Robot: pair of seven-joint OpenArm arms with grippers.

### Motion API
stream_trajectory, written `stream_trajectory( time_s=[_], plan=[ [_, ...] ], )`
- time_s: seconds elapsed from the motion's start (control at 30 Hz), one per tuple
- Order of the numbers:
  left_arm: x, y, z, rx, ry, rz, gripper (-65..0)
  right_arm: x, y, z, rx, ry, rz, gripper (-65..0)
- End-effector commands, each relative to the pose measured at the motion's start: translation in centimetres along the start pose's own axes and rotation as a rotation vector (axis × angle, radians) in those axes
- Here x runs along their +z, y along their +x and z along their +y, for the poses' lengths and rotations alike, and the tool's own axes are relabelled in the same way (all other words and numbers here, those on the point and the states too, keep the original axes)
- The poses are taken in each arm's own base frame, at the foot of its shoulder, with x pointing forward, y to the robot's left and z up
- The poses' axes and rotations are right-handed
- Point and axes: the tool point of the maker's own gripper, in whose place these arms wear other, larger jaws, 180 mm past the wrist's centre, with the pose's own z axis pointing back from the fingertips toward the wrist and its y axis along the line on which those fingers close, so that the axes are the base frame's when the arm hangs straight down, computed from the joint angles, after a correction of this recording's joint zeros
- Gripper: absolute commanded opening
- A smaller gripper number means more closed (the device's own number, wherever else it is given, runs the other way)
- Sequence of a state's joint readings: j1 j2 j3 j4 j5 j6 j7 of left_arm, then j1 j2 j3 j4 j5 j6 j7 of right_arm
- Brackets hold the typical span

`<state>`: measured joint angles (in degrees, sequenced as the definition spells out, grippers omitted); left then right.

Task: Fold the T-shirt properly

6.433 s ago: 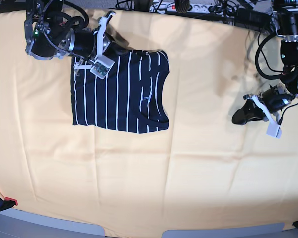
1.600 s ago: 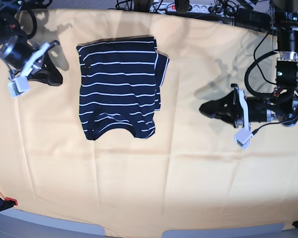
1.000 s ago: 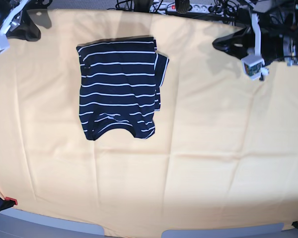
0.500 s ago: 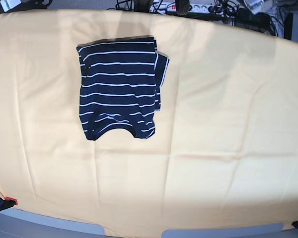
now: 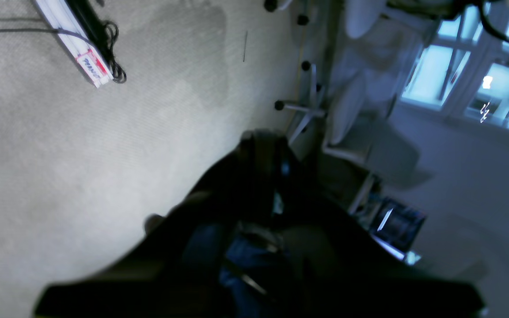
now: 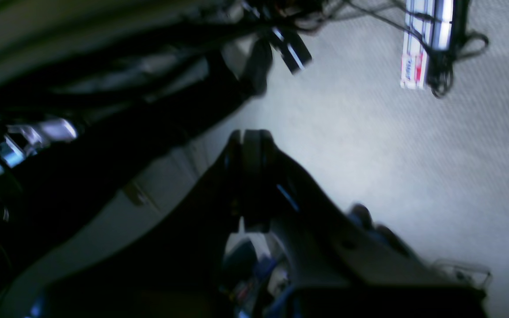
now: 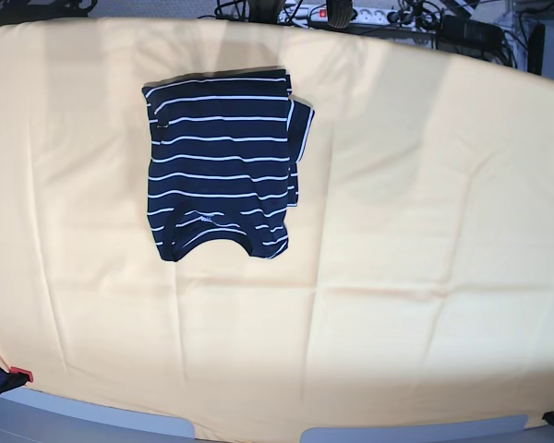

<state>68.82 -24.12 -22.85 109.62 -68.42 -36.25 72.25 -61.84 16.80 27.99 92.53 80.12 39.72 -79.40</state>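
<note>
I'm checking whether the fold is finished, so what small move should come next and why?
Probably none beyond keeping both arms parked: the T-shirt lies folded in a compact rectangle on the yellow cloth, nothing touching it. The left gripper and right gripper are shut, pointing off the table.

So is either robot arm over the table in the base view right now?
No, the base view shows only the folded T-shirt lying on the yellow cloth, with no arm above it.

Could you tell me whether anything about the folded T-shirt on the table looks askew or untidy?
Slightly. The T-shirt lies folded on the yellow tablecloth, but a layer sticks out past its right edge near the top, and the bottom edge is curved and uneven instead of straight.
</note>
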Motion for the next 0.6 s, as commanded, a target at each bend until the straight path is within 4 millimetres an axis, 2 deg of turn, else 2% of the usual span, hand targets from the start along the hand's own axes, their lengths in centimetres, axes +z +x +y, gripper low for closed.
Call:
stream_trajectory(
  time_s=[0.0, 0.2, 0.33, 0.43, 0.57],
  plan=[
    [-0.3, -0.8, 0.5, 0.027, -0.001, 0.019, -65.0, 0.1, -0.3, -0.5, -0.007, -0.009, 0.009, -65.0],
    [-3.5, -1.4, 6.2, 0.135, 0.057, 0.027, -65.0, -2.4, 1.1, -3.9, -0.055, -0.059, -0.007, -65.0],
    [-5.2, -1.1, 10.3, 0.185, 0.132, 0.026, -65.0, -4.2, 2.6, -5.9, -0.063, -0.108, -0.042, -65.0],
    [-6.6, 0.1, 12.9, 0.205, 0.182, -0.014, -65.0, -5.8, 3.6, -7.4, -0.033, -0.159, -0.043, -65.0],
    [-8.3, 2.7, 15.6, 0.23, 0.23, -0.128, -65.0, -8.3, 4.8, -8.1, 0.034, -0.19, -0.026, -65.0]
  ],
)
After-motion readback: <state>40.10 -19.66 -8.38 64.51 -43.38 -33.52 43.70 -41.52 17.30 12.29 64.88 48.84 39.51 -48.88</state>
